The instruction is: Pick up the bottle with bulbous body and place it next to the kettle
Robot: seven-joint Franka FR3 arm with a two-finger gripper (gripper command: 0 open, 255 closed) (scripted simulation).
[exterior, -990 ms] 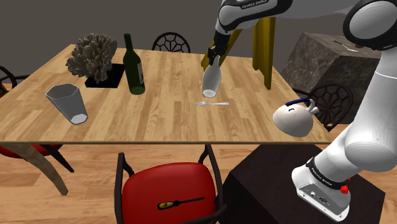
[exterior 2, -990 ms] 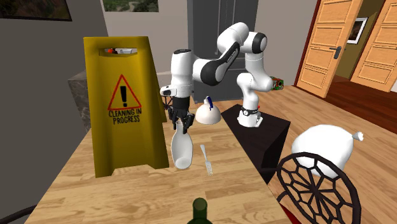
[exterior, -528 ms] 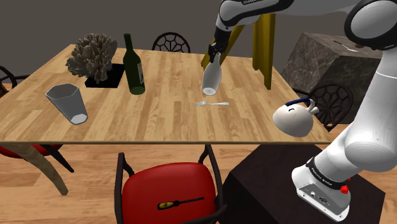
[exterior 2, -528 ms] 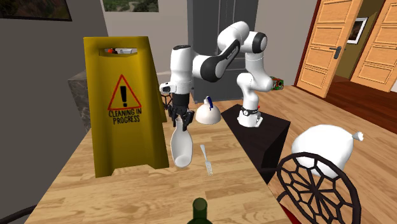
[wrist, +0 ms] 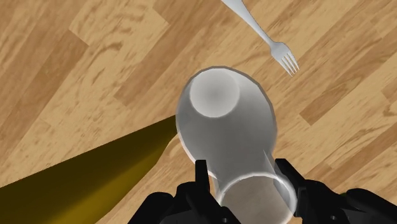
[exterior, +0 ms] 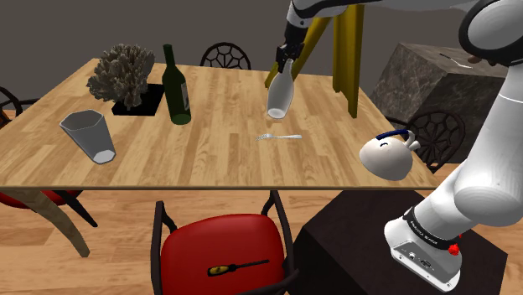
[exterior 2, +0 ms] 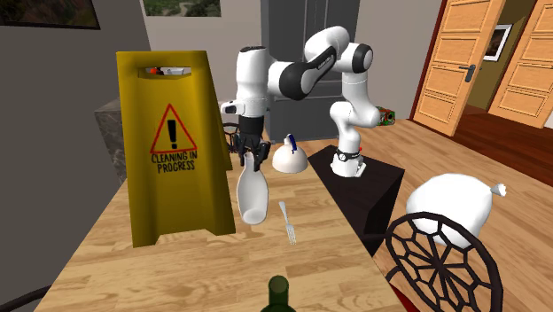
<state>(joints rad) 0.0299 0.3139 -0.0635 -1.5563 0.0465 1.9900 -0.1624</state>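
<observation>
A pale grey bottle (exterior: pixel 279 96) with a bulbous body hangs upright a little above the wooden table (exterior: pixel 209 151), beside a yellow sign. My gripper (exterior: pixel 287 63) is shut on its neck from above. In the second exterior view the bottle (exterior 2: pixel 253 195) hangs under the gripper (exterior 2: pixel 249 159). The wrist view looks down on the bottle (wrist: pixel 226 121), with my gripper (wrist: pixel 243 168) clasping its narrow top between the two fingers. The white round kettle (exterior: pixel 385 157) with a blue handle stands at the table's corner nearest the stand; in the second exterior view the kettle (exterior 2: pixel 289 159) is just behind the bottle.
A fork (exterior: pixel 281 136) lies on the table just in front of the bottle. A dark green bottle (exterior: pixel 176 88), a coral piece on a black tray (exterior: pixel 123 74) and a tilted grey cup (exterior: pixel 90 136) stand further left. The yellow caution sign (exterior 2: pixel 173 151) rises beside the bottle. A red chair (exterior: pixel 222 251) is tucked under the near edge.
The gripper has risen with the bottle in it, so the bottle now hangs higher above the table. Nothing else has moved.
</observation>
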